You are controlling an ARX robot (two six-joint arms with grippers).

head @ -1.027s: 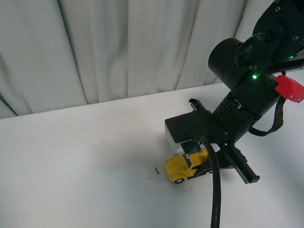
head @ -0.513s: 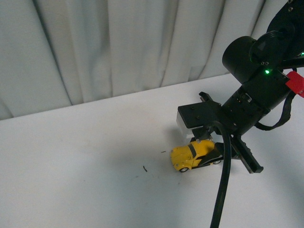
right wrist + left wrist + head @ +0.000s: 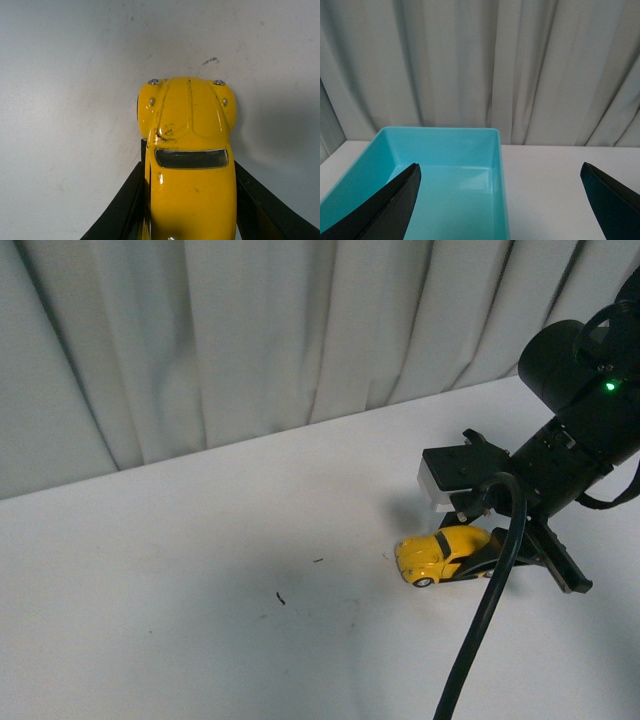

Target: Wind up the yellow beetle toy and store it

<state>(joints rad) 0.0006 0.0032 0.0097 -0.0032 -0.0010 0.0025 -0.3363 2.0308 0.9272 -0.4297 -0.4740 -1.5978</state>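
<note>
The yellow beetle toy rests on the white table at the right, nose pointing left, with my right gripper shut on its rear half. In the right wrist view the yellow beetle toy fills the middle, hood and dark windscreen showing, and a black finger presses each flank. My left gripper is open and holds nothing; it hangs over the near end of a turquoise bin. The left arm does not show in the front view.
The white table runs back to a pale grey curtain. A few small dark specks lie on it left of the toy. A black cable hangs from the right arm toward the front edge.
The right arm and the held toy have shifted rightward and slightly up in the front view over the last second. The gripper stays shut on the toy.
</note>
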